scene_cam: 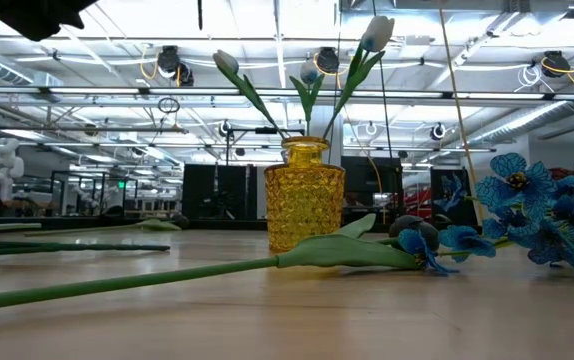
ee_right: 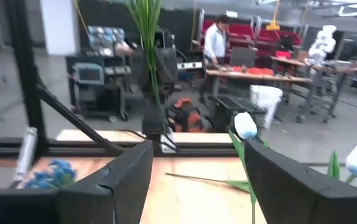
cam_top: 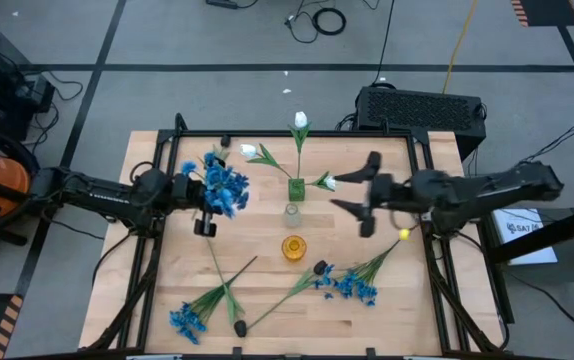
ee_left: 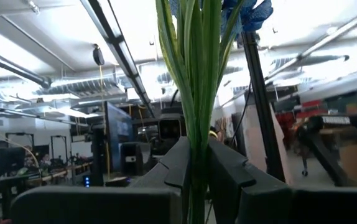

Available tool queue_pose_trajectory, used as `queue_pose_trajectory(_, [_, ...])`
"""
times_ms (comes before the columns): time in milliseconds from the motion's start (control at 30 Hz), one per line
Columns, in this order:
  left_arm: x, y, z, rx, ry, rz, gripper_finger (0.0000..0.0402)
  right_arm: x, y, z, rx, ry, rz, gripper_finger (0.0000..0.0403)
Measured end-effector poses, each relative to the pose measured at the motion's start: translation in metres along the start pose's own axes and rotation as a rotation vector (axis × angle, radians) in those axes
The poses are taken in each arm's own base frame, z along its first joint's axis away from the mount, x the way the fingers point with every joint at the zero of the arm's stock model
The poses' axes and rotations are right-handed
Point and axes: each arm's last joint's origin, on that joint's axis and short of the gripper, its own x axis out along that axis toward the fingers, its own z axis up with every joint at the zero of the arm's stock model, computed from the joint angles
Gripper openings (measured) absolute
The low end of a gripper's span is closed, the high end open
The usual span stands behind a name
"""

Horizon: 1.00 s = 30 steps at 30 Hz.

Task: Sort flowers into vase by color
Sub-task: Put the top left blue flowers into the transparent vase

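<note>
Wooden tabletop (cam_top: 267, 310) sat in a big lab hall under bright ceiling lights; a person in a white top stood at benches far behind, seen past my right claw. My left claw (cam_top: 204, 208), at about 9 o'clock from the table centre, was clenched on the stems of a blue flower bunch (cam_top: 225, 184), blooms lifted off the wood; the left wrist view showed the green stems (ee_left: 194, 93) pinched between the fingers (ee_left: 228, 171). My right claw (cam_top: 365, 196) hung at about 3 o'clock, released, fingers spread wide and gripping nothing. Three vases lined up mid-table: green vase (cam_top: 296, 188) with the white tulips (cam_top: 301, 121) at 12 o'clock, clear vase (cam_top: 291, 214) just below it, yellow vase (cam_top: 293, 247) nearest 6. Loose on the wood: a blue bunch (cam_top: 188, 320) at 7 o'clock, another blue bunch (cam_top: 352, 286) at 5 o'clock, and dark buds (cam_top: 320, 268) on long stems between them.
</note>
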Motion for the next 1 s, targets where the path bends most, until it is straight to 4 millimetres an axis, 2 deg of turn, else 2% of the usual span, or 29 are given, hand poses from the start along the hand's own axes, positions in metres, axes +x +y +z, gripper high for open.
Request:
queue_pose_trajectory(167, [0.003,-0.002,-0.001,-0.045,-0.053,-0.003,0.0045,0.048,0.017,0.001,-0.032,0.067,0.0,0.0247])
queue_pose_trajectory(300, [0.007,-0.005,-0.009,-0.053,-0.09,-0.011,0.0045,0.086,0.03,-0.001,-0.087,0.107,0.01,0.0247])
queue_pose_trajectory(467, [0.016,-0.006,-0.022,-0.053,-0.109,-0.006,0.0045,0.122,0.044,-0.011,-0.146,0.175,0.022,0.0247])
queue_pose_trajectory(633, [0.03,-0.006,-0.028,-0.054,-0.1,-0.034,0.0045,0.141,0.051,-0.019,-0.174,0.196,0.025,0.0247])
queue_pose_trajectory(833, [0.043,-0.013,-0.035,-0.069,-0.094,-0.074,0.0045,0.149,0.051,-0.026,-0.185,0.205,0.016,0.0246])
queue_pose_trajectory(1000, [0.046,-0.014,-0.037,-0.073,-0.086,-0.081,0.0045,0.149,0.051,-0.026,-0.214,0.201,0.019,0.021])
